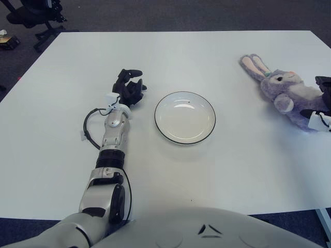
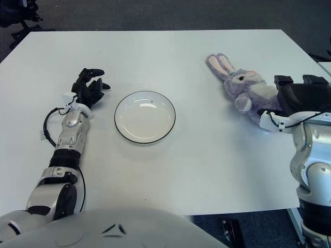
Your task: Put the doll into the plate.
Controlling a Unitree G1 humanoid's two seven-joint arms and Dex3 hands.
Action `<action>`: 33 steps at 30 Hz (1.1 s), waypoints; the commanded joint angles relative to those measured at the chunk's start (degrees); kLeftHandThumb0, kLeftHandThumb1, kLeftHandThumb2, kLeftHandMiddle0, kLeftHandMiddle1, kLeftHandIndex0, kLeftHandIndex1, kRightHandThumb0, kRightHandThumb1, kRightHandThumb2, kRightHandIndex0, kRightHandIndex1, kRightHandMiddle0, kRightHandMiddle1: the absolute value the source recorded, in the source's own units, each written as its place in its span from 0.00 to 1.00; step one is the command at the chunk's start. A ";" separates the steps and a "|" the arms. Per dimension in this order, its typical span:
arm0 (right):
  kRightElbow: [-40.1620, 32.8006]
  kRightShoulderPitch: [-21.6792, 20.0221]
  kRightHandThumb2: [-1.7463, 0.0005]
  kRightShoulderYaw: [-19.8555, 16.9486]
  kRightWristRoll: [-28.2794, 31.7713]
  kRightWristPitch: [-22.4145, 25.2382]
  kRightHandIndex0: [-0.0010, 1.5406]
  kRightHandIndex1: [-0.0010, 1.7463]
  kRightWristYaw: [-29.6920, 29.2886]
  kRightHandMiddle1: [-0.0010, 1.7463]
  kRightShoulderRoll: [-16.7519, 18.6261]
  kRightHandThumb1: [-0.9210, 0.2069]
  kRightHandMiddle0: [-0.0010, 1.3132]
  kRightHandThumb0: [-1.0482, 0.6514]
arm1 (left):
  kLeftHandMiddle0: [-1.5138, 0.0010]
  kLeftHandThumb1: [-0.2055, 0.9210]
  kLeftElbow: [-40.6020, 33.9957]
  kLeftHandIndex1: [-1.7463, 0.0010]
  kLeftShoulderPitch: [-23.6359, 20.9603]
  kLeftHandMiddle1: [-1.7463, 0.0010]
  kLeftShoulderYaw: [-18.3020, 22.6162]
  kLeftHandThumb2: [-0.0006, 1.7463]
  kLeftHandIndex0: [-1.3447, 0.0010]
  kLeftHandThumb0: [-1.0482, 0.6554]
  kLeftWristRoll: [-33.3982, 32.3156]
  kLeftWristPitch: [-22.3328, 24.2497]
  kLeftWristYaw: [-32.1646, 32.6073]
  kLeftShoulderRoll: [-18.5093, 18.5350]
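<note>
The doll point(image 2: 243, 88) is a grey-purple plush rabbit with long pink-lined ears. It lies on the white table point(image 2: 207, 155) at the right, head toward the plate. The plate point(image 2: 122, 126) is white with a dark rim, empty, and sits at the table's middle. My right hand point(image 2: 297, 95) is over the doll's lower body and hides that part; it also shows at the right edge of the left eye view point(image 1: 323, 103). My left hand point(image 2: 89, 87) shows just left of the plate with its fingers loosely curled, holding nothing.
A black office chair point(image 1: 36, 15) stands beyond the table's far left corner. The table's right edge point(image 2: 310, 57) runs close behind the doll and my right hand.
</note>
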 commanded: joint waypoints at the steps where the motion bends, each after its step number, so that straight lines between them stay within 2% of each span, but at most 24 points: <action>1: 1.16 -0.73 0.63 1.18 -0.34 0.55 0.15 0.00 -0.48 0.02 -1.20 0.00 0.14 0.01 | 0.62 0.80 1.12 0.22 1.99 0.13 0.12 0.37 0.70 0.61 -0.17 1.31 -0.12 0.10; 11: 8.53 -3.66 0.62 4.33 2.00 0.76 0.16 0.01 -2.93 0.02 -1.31 0.00 0.14 0.01 | 0.63 0.81 0.66 0.22 2.14 0.12 0.09 0.36 0.70 0.61 -0.12 1.80 0.10 0.07; 14: 16.32 -6.87 0.62 6.71 3.15 -0.29 0.16 0.01 -6.98 0.02 -1.13 0.00 0.14 0.01 | 0.63 0.81 0.48 0.22 2.18 0.13 0.06 0.36 0.70 0.61 -0.10 2.05 0.24 -0.01; 25: 34.07 -15.76 0.62 13.94 7.38 -1.48 0.20 0.02 -14.85 0.02 -0.73 0.00 0.14 0.01 | 0.63 0.81 -0.71 0.22 2.74 0.13 -0.01 0.36 0.71 0.61 -0.02 2.73 0.58 -0.22; 29: 38.62 -18.26 0.62 16.23 9.43 -1.84 0.22 0.02 -16.30 0.02 -0.74 0.00 0.15 0.01 | 0.63 0.81 -1.06 0.22 2.92 0.13 -0.03 0.36 0.71 0.61 -0.04 2.97 0.65 -0.28; 33: 40.23 -19.25 0.62 17.07 12.83 -2.23 0.25 0.02 -16.58 0.02 -0.94 0.00 0.16 0.01 | 0.63 0.81 -1.49 0.22 3.13 0.13 -0.05 0.36 0.70 0.61 -0.09 3.24 0.68 -0.34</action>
